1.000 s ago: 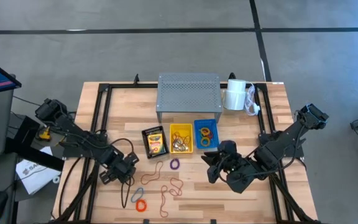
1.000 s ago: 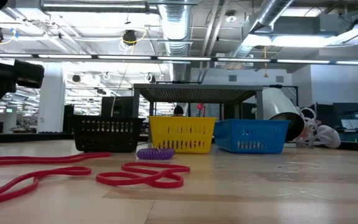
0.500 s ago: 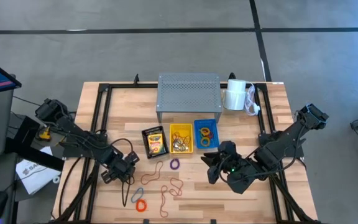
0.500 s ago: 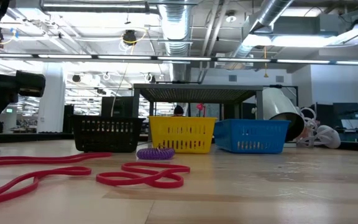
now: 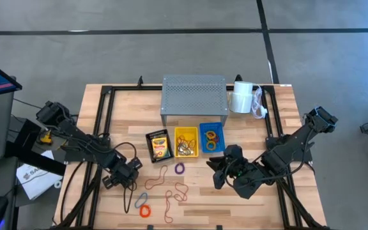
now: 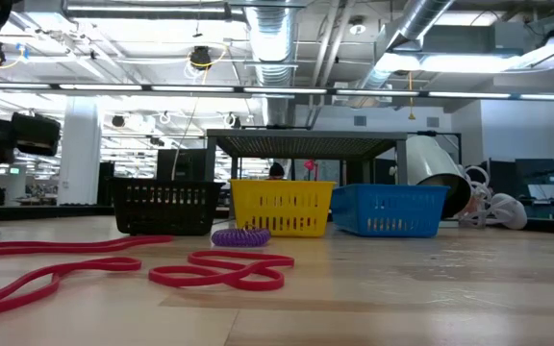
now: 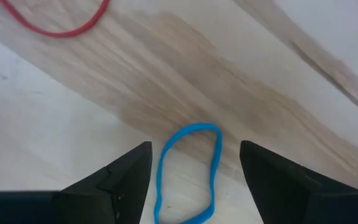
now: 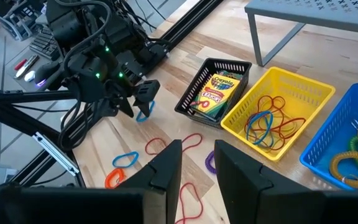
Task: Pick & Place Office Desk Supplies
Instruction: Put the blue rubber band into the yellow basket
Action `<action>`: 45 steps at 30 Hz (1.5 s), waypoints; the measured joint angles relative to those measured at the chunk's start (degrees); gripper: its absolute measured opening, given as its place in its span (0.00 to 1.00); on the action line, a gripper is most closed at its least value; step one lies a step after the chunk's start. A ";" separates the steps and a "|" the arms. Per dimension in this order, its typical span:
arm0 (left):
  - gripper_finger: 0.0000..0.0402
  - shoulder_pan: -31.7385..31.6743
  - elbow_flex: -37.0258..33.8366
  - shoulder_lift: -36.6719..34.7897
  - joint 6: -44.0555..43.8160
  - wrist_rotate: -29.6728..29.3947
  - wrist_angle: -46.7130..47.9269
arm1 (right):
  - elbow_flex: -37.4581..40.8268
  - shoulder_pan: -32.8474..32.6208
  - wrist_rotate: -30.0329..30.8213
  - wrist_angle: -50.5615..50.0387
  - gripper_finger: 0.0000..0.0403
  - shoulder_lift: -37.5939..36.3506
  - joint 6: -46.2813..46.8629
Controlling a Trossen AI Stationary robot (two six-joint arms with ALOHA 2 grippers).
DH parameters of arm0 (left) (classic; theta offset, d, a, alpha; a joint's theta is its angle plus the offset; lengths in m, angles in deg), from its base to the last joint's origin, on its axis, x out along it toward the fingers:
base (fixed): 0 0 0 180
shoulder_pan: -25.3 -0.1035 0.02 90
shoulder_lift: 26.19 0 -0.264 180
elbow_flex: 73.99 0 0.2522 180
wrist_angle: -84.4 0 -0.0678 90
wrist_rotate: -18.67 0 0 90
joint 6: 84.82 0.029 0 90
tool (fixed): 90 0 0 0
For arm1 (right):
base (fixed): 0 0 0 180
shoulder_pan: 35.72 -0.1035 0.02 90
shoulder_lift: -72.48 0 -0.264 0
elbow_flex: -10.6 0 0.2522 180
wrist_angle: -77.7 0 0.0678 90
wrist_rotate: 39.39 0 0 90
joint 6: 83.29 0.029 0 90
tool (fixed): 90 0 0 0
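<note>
Easing my left gripper (image 7: pixel 194 165) lower w/ fingers wide either side of the blue rubber band (image 7: pixel 188 171), nothing gripped yet — pickup's nxt, I reckon; right gripper (image 8: pixel 196 163) waits half-open, empty.

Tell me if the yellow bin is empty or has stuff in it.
Not empty. The yellow bin holds a tangle of rubber bands, red, orange and blue, seen in the right wrist view.

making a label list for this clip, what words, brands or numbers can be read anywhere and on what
"Crayola": on the yellow-and-green cardboard crayon box lying in the black mesh basket, just legible in the right wrist view.
Smaller print on that box: too small to read.
White sheet with dark print on the floor left of the table: letters cut off and blurred, unreadable.
Nothing else carries legible text.
</note>
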 joint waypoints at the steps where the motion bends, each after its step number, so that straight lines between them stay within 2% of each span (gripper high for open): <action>1: 0.59 0.00 -0.02 0.00 0.00 -0.29 -0.10 | 0.00 0.00 -0.01 -0.02 0.23 0.00 0.01; 12: 0.59 -0.02 -2.92 -0.20 -0.02 -0.36 -3.13 | 0.00 -0.07 -0.39 0.00 0.23 0.00 0.01; 15: 0.55 -0.02 -2.95 -0.17 -0.01 -0.52 -3.20 | 0.00 -0.17 -0.43 0.00 0.23 0.00 0.01; 19: 0.43 -0.02 -2.95 -0.13 -0.02 -0.68 -3.28 | 0.00 -0.33 -0.59 0.00 0.23 0.00 0.01; 27: 0.07 -0.04 -3.04 -0.07 -0.07 1.00 -3.15 | 0.00 -0.33 -0.63 0.02 0.23 0.00 0.01; 29: 0.02 -0.04 -3.04 -0.07 -0.19 1.76 -3.08 | 0.00 -0.33 -0.63 0.02 0.23 0.00 0.01; 37: 0.00 0.02 -1.41 -1.04 -2.35 2.99 -1.89 | 0.00 -0.31 -1.26 -0.04 0.23 0.00 0.00; 45: 0.00 -0.10 0.20 -7.70 -9.79 0.55 -2.07 | -0.02 -0.31 -1.48 -0.07 0.23 0.00 -0.41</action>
